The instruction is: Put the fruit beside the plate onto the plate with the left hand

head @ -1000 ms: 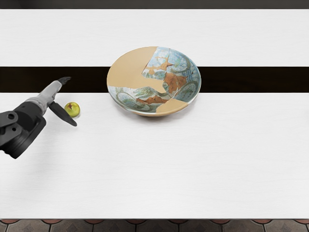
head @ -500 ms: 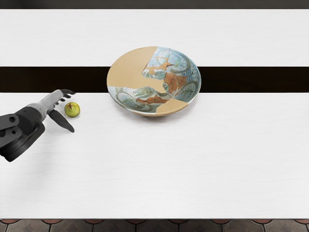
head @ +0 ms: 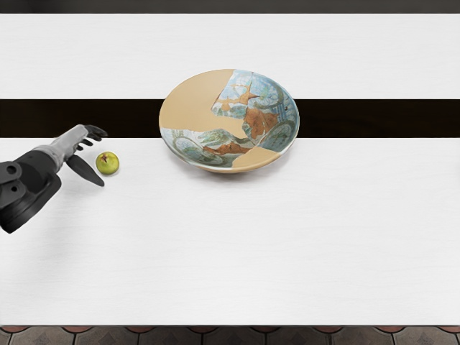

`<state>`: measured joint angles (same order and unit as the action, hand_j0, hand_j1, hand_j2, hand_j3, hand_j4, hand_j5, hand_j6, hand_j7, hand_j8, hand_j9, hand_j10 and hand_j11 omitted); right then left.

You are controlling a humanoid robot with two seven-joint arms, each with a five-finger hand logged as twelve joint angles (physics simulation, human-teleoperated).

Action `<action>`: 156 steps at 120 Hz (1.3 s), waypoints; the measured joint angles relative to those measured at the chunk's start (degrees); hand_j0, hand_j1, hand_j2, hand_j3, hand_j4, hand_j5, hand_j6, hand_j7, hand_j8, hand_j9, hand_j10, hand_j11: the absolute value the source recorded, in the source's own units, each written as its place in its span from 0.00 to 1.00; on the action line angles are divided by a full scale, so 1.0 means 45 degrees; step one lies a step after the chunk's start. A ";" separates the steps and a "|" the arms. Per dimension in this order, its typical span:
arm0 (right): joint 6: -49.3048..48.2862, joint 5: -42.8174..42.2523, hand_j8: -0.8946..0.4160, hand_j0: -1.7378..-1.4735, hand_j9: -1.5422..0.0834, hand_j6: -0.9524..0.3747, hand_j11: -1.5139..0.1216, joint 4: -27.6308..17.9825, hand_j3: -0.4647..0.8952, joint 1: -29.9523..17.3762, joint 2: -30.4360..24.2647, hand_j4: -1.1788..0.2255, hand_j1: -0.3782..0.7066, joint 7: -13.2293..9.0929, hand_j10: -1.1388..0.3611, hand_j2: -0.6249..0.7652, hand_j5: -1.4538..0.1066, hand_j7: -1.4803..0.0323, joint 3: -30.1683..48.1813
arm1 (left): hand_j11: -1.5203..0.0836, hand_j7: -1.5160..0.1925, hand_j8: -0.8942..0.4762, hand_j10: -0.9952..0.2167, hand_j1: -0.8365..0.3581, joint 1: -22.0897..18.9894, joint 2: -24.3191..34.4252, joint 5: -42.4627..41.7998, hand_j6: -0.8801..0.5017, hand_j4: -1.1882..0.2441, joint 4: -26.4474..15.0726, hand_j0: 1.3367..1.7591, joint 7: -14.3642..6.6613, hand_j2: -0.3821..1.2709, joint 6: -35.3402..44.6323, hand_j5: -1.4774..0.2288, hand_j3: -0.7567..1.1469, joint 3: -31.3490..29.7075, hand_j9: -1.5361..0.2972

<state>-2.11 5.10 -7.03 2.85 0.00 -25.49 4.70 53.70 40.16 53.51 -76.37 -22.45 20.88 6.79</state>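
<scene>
Supporting table [head: 287, 237]: is carrying both items.
plate [head: 188, 100]: is sitting far centre, straddling the dark gap.
left hand [head: 77, 147]: is hovering at left, fingers and thumb apart, gripping nothing.
fruit [head: 107, 163]: is lying on the table just right of the left hand, well left of the plate.

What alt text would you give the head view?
The left hand, fingers open, is just left of a small green fruit on a white table, not touching it. A patterned plate lies to the fruit's right.

Fruit [head: 107, 163] on table [head: 287, 237] left of plate [head: 188, 100], left hand [head: 80, 147] left of fruit, seemingly apart
</scene>
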 joint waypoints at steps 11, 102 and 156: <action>0.0000 0.0000 0.68 0.30 0.95 0.72 0.93 0.0000 0.34 -0.0002 0.0000 0.84 0.03 0.0000 0.76 0.45 0.93 0.98 0.0007 | 0.71 0.66 0.44 0.58 0.70 0.0210 -0.0174 -0.0009 0.42 0.62 0.0000 0.75 -0.0053 0.27 -0.0010 0.64 0.41 -0.0004 0.63; 0.0000 0.0000 0.68 0.30 0.95 0.72 0.93 0.0000 0.34 0.0005 0.0000 0.84 0.03 0.0000 0.76 0.45 0.93 0.98 0.0012 | 0.64 0.59 0.37 0.50 0.61 0.0352 -0.0679 -0.0025 0.36 0.56 0.0019 0.76 -0.0386 0.28 -0.0083 0.57 0.40 -0.0122 0.57; 0.0000 0.0000 0.68 0.30 0.95 0.72 0.93 0.0000 0.34 0.0016 0.0000 0.84 0.03 0.0000 0.76 0.45 0.93 0.98 0.0012 | 0.61 0.57 0.35 0.47 0.57 0.0295 -0.0663 -0.0007 0.33 0.54 0.0082 0.76 -0.0396 0.28 -0.0087 0.55 0.40 -0.0153 0.54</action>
<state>-2.11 5.10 -7.03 2.92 0.00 -25.49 4.75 55.02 37.18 53.48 -76.00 -24.23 20.49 6.10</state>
